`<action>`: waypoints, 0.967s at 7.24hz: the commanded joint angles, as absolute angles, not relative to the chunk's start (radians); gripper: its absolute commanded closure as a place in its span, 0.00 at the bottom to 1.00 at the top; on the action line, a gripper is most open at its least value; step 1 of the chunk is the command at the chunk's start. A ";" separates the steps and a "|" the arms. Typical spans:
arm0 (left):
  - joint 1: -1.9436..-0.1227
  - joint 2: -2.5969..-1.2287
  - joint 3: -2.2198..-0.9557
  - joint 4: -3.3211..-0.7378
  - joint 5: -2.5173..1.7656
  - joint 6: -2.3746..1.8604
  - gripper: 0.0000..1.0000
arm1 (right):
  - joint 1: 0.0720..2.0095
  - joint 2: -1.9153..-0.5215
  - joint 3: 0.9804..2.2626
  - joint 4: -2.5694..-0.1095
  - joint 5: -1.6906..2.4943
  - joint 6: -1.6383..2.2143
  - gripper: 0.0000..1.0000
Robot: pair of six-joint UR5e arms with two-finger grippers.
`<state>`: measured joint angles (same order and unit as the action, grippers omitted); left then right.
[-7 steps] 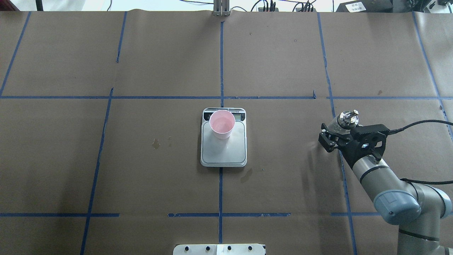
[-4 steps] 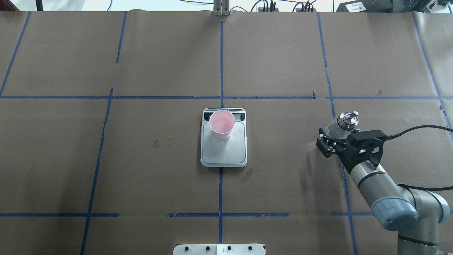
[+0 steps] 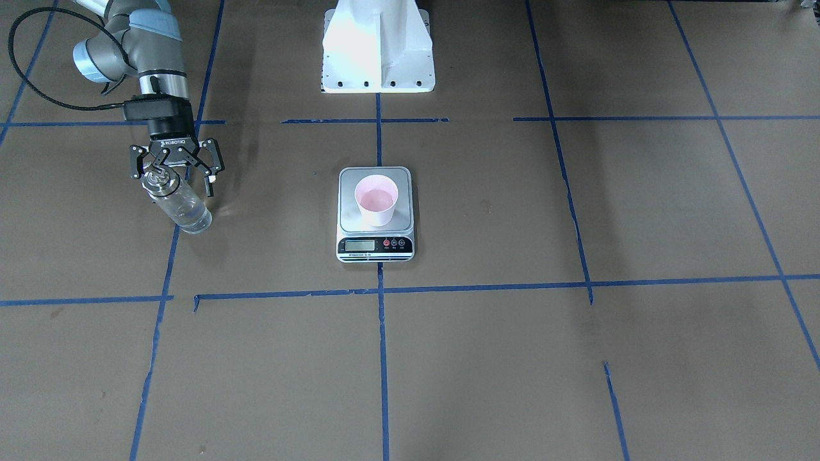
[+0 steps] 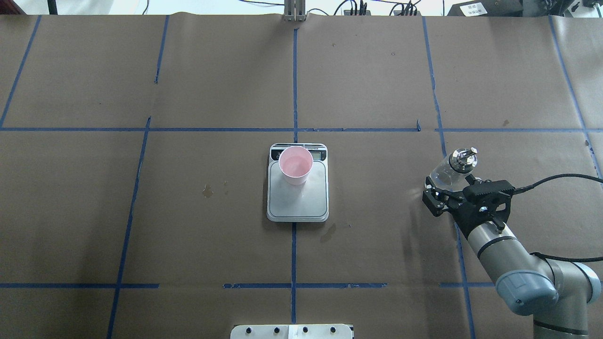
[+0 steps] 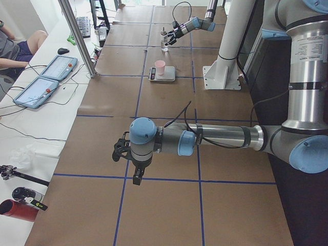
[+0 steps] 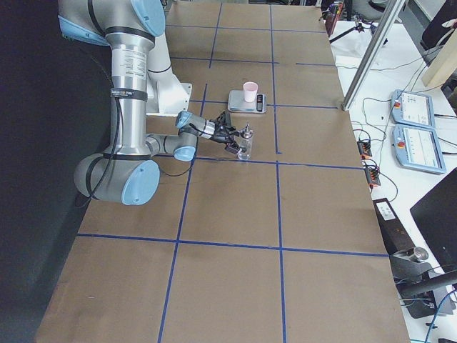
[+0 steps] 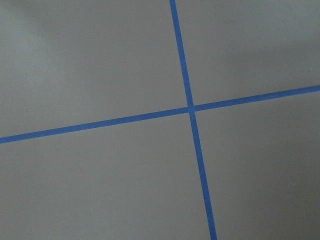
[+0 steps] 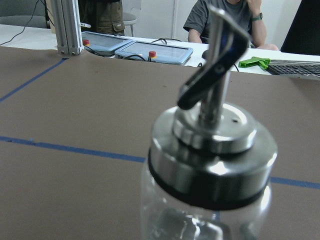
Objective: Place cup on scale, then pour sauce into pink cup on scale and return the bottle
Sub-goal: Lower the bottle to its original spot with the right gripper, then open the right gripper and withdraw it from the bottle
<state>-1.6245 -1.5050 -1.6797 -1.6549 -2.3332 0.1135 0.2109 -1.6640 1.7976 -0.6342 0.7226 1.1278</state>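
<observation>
Poising the right gripper (image 3: 174, 176) just beside the bottle (image 3: 182, 205), fingers spread, clasping nothing. Standing that bottle upright near the worktop's right edge; seating the cup (image 3: 377, 198) on the scale (image 3: 346, 224) mid-worktop. Hovering the left gripper (image 5: 119, 149) toward the left edge, fingers spread.

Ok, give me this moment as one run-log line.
cup: on scale | bottle: upright, ungripped | right claw: open, near bottle | left claw: open

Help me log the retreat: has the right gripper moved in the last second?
Yes. In the overhead view the right gripper has backed toward the robot, away from the bottle, which stays put.
</observation>
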 commanded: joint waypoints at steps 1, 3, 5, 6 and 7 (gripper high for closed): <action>-1.624 -1.505 -1.681 -1.654 -2.333 0.114 0.00 | 0.174 -1.675 1.799 -0.627 0.683 1.141 0.00; -1.624 -1.505 -1.681 -1.654 -2.333 0.114 0.00 | 0.137 -1.709 1.804 -0.611 0.649 1.158 0.00; -1.624 -1.505 -1.681 -1.654 -2.333 0.114 0.00 | 0.086 -1.764 1.804 -0.534 0.612 1.164 0.00; -1.624 -1.505 -1.681 -1.655 -2.333 0.114 0.00 | 0.069 -1.793 1.804 -0.503 0.601 1.164 0.00; -1.626 -1.505 -1.681 -1.655 -2.333 0.114 0.00 | 0.063 -1.825 1.804 -0.468 0.601 1.163 0.00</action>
